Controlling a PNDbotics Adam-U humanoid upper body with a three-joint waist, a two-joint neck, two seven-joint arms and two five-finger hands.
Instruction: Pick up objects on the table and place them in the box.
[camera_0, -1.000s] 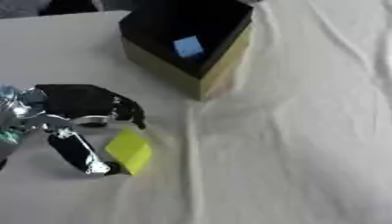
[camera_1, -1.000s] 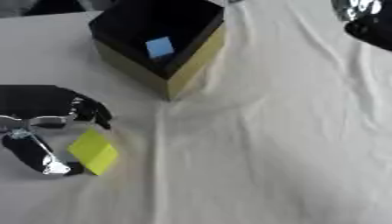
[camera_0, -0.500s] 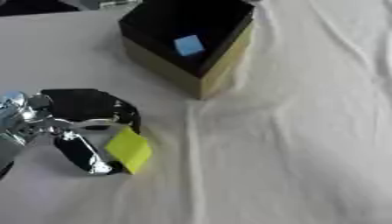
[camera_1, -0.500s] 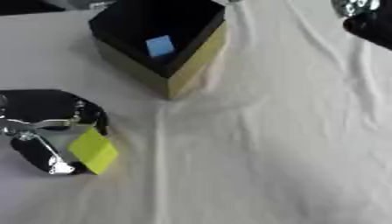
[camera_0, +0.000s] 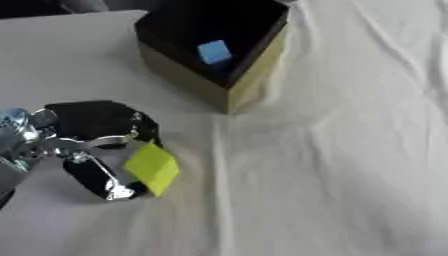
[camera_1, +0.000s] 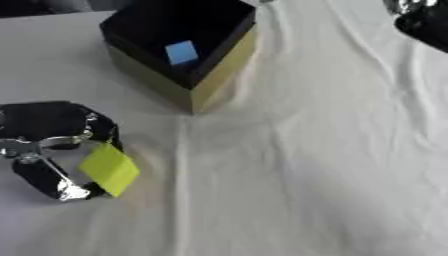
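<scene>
No writing, label, brand or number can be read anywhere. The box (camera_0: 229, 80) shows plain sides, and the yellow block (camera_0: 152, 166) carries no mark

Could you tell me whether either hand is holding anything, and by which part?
The left hand pinches the yellow block by opposite edges.

A white cloth (camera_0: 332, 150) is spread across the whole table, creased into long folds running from twelve o'clock toward five o'clock.
</scene>
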